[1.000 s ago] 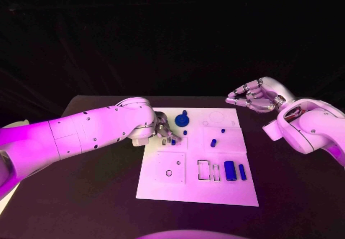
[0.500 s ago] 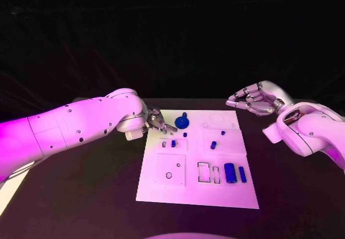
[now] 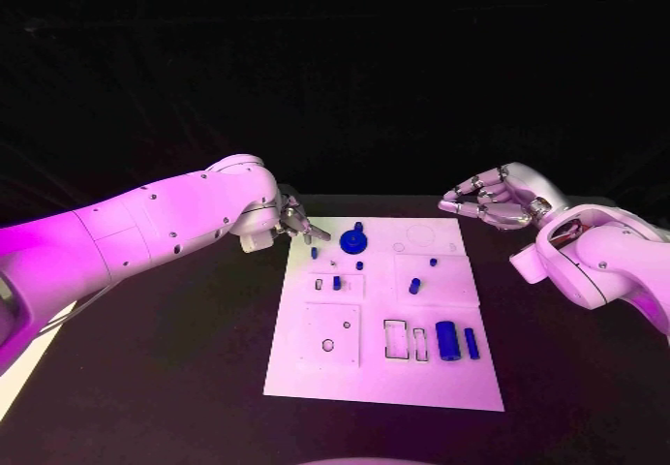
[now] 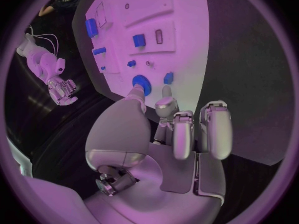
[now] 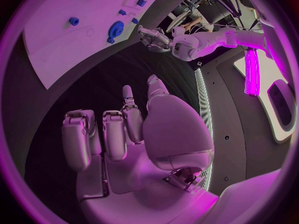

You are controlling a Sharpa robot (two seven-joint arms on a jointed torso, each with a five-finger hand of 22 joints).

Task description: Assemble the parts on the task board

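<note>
Task board (image 3: 384, 373) sits mid-frame, blue parts (image 3: 447, 339) standing in its slots. Left hand (image 3: 296, 225) hovers over its upper-left corner, fingers apart, empty. Right hand (image 3: 492, 199) curls closed, empty, beyond the upper-right corner above bare tabletop (image 3: 182, 368).

dim magenta light, black surroundings, fisheye-bent wrist views.

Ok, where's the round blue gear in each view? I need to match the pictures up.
Head view: gear at the board's far edge, close to the left hand.
Left wrist view: gear near the board's rim, just beyond that hand's fingertips.
Right wrist view: gear by the board's edge, with the left hand beyond it.
Shared landmark: the white board.
</note>
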